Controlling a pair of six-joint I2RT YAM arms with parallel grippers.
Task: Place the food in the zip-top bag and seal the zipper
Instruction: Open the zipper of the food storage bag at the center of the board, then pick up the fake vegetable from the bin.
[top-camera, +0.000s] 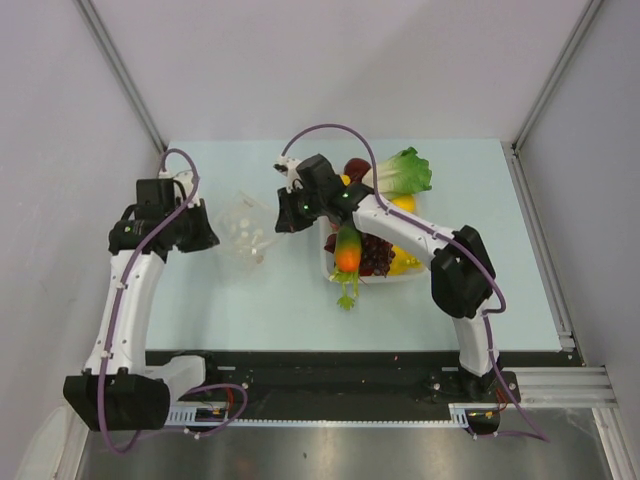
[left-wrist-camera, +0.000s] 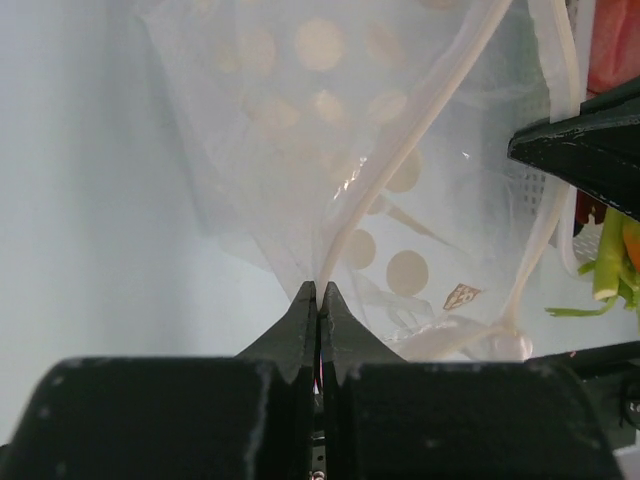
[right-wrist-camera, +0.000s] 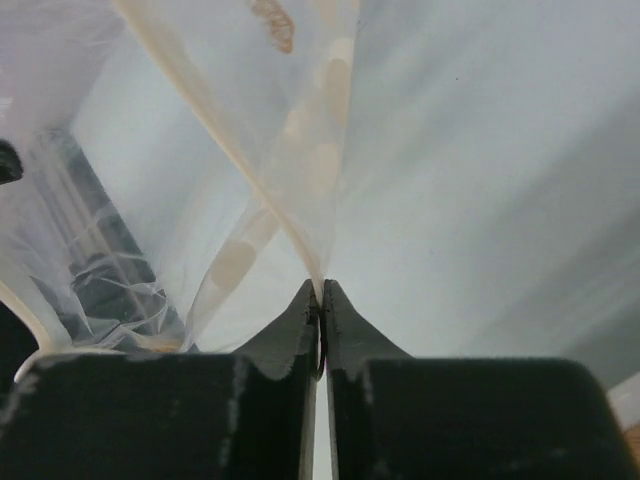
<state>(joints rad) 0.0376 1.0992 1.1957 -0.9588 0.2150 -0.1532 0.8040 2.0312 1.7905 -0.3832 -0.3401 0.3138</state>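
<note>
1. From above, the zip-top bag (top-camera: 245, 232) sits over the left half of the table (top-camera: 250, 310), strung between the left gripper (top-camera: 212, 240) and the right gripper (top-camera: 280, 213). Each has one end of it. The food (top-camera: 395, 262) is all off to the right. The carrot (top-camera: 347, 257) and grapes (top-camera: 375, 250) are piled in the white tray (top-camera: 324, 258), with the carrot's green top hanging over the near rim. The lettuce (top-camera: 405, 172) is at the tray's far end, and I cannot tell whether it is in the tray or just beyond it. No colour shows through the pouch, so I'd say loading has not begun and sealing is some way off.

2. In the left wrist view, the left jaws are pinched tight together on the pouch's rim. The zipper (left-wrist-camera: 400, 150) runs up and away from the tips as a pale strip. Dotted clear film fans out above it with nothing inside. The strip looks unpressed to me, and the mouth gapes towards the tray.

3. In the right wrist view, the right tips are likewise closed on the bag's edge, with only thin film between them. The clear wall rises from the pinch, and the pouch looks empty here too.
</note>
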